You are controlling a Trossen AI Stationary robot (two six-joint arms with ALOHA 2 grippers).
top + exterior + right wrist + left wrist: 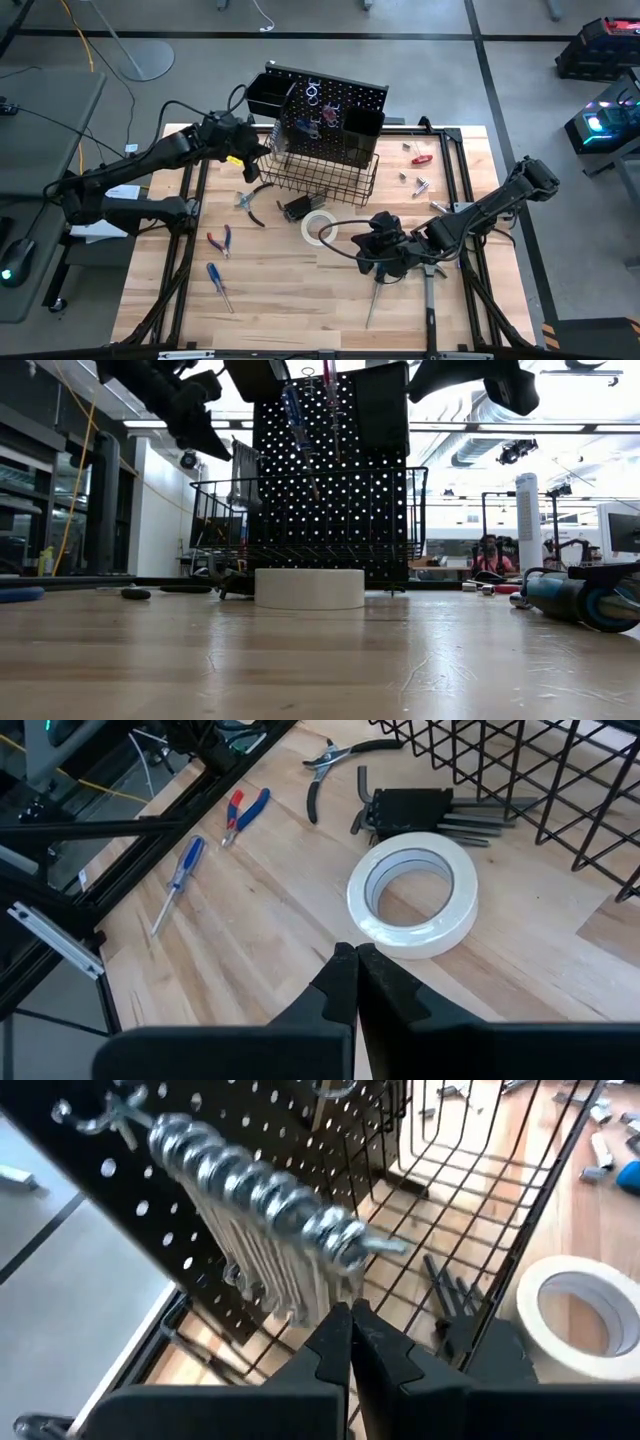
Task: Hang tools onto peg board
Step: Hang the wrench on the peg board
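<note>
The black peg board (335,105) stands at the table's far side with a wire basket (330,178) at its foot. A bunch of silver wrenches (262,1190) hangs from a hook (98,1114) on the board's left part. My left gripper (350,1312) is shut, its tips just below and in front of the wrenches' lower ends. A blue-handled screwdriver (292,412) hangs on the board. The white tape roll (412,892) lies flat on the table. My right gripper (356,956) hovers shut above the table, just to the right of the roll, holding nothing. My left gripper's shut fingertips (338,1325) stand right at the lower ends of the hanging wrenches (318,1295), coming up at them from the near left side. Whether they touch the wrenches, I cannot tell.
On the table lie black pliers (332,762), red-and-blue pliers (245,812), a blue-handled screwdriver (180,868) and a black hex-key set (415,808). A red-handled tool (422,158) and small silver bits (415,182) lie at the far right. Two long tools (430,300) lie near the front edge.
</note>
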